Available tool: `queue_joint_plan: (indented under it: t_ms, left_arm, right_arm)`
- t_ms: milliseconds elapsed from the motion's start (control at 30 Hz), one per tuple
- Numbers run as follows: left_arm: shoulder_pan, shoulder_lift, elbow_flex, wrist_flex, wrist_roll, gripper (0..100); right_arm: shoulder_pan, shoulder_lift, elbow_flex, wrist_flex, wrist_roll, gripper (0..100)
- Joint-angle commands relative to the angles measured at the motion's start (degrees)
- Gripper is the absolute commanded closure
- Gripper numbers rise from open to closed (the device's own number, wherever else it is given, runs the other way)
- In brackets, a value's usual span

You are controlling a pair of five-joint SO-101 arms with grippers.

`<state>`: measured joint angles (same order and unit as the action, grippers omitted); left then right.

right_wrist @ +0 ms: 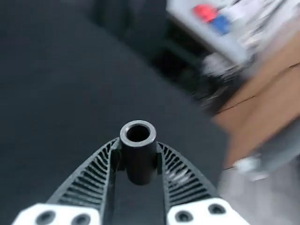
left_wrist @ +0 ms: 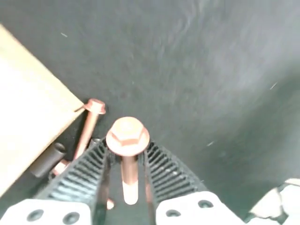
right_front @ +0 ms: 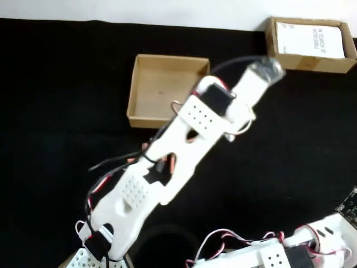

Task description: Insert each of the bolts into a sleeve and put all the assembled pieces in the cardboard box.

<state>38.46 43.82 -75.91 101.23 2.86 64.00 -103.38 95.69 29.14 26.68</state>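
A bolt (left_wrist: 127, 137) was held clenched in the left hand (left_wrist: 126, 147) near the cardboard box (left_wrist: 28, 117), a sleeve (right_wrist: 139, 157) in the right hand (right_wrist: 138, 145), and either could be knocked loose if they were brought together off-axis.

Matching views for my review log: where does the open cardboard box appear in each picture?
High view: cardboard box, upper centre, partly behind an arm.
Left wrist view: its tan wall, beside a loose bolt.
Right wrist view: blurred brown shapes; cannot tell.
Shared landmark: the black table cover.
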Motion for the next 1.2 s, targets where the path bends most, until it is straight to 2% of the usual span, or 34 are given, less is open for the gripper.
queue_joint_plan:
  t_ms: [0, 100, 200, 267, 500, 567, 700, 800, 1000, 1167]
  left_arm:
    - [0.3, -12.3, -2.1, 0.0, 3.6, 99]
    - [0.3, -20.9, -0.6, 0.1, 3.4, 99]
    - [-0.8, -31.3, 6.9, 0.1, 3.4, 99]
    - [-1.9, -39.3, 15.6, 0.1, 3.4, 99]
    - [-3.4, -70.0, 49.9, -0.6, 3.3, 99]
    - [-3.4, -77.0, 57.5, -3.7, 3.3, 99]
    - [-3.6, -87.7, 72.9, -12.5, 3.3, 99]
    - [-5.2, -92.8, 85.0, -20.1, 3.4, 99]
    - [-10.0, -99.9, 108.0, -38.6, 3.7, 99]
    - [-11.0, -104.1, 120.9, -63.0, 3.8, 99]
  right_arm:
    - [-9.2, 0.0, -2.5, 11.0, -10.5, 99.1]
    - [-19.1, 0.0, -10.2, 22.4, -22.4, 99.1]
    - [-29.8, 0.0, -19.0, 32.9, -28.8, 99.1]
    - [-36.4, 0.0, -24.7, 38.8, -30.3, 99.1]
    - [-53.9, 0.0, -33.5, 43.6, -30.7, 99.1]
    - [-59.5, 0.0, -35.9, 45.4, -30.7, 99.1]
    - [-71.1, 0.0, -39.9, 45.8, -30.7, 99.1]
    - [-75.8, 0.0, -39.9, 44.2, -30.7, 99.1]
    - [-76.7, 0.0, -37.8, 38.3, -30.7, 99.1]
    - [-76.7, 0.0, -31.2, 32.7, -30.7, 99.1]
